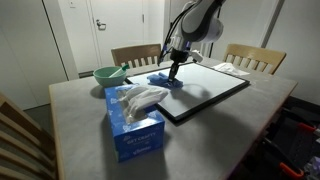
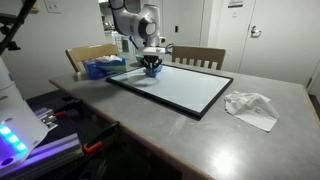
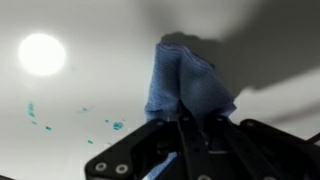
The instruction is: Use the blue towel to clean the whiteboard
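Blue towel (image 3: 185, 85) clamped in gripper (image 3: 192, 122), touching whiteboard (image 3: 90, 110) nr blue marks (image 3: 117, 125).

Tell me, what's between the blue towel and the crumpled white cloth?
From the blue towel comes the whiteboard, then a strip of bare table before the white cloth. An exterior view shows it.

- My arm (image 1: 203, 22) comes in from above in an exterior view, bent at the elbow, with the last links dropping steeply.
- My wrist points almost straight down, and my pincer (image 1: 174, 70) hangs low at its end.
- In the wrist view my jaws are squeezed together on the blue towel (image 3: 185, 80), which bunches out past the tips.
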`<state>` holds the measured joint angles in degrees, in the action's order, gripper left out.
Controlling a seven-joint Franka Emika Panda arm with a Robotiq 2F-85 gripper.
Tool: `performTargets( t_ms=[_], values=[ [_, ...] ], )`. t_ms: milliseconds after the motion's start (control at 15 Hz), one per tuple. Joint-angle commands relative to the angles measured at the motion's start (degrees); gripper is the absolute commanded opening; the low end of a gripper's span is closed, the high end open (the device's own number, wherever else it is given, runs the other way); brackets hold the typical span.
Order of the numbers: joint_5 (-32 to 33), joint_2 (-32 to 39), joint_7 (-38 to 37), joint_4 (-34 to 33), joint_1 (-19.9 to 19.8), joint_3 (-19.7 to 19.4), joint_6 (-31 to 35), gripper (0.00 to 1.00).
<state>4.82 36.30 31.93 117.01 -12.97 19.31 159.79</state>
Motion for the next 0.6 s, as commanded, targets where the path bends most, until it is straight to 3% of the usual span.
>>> performTargets(
  t_ms=[0, 533],
  values=[
    [-1.6, 1.4, -0.2, 1.5, 0.5, -2.4, -5.8, 0.03],
    [-3.5, -2.5, -6.7, 5.1, 3.1, -7.2, -11.5, 0.03]
  ],
)
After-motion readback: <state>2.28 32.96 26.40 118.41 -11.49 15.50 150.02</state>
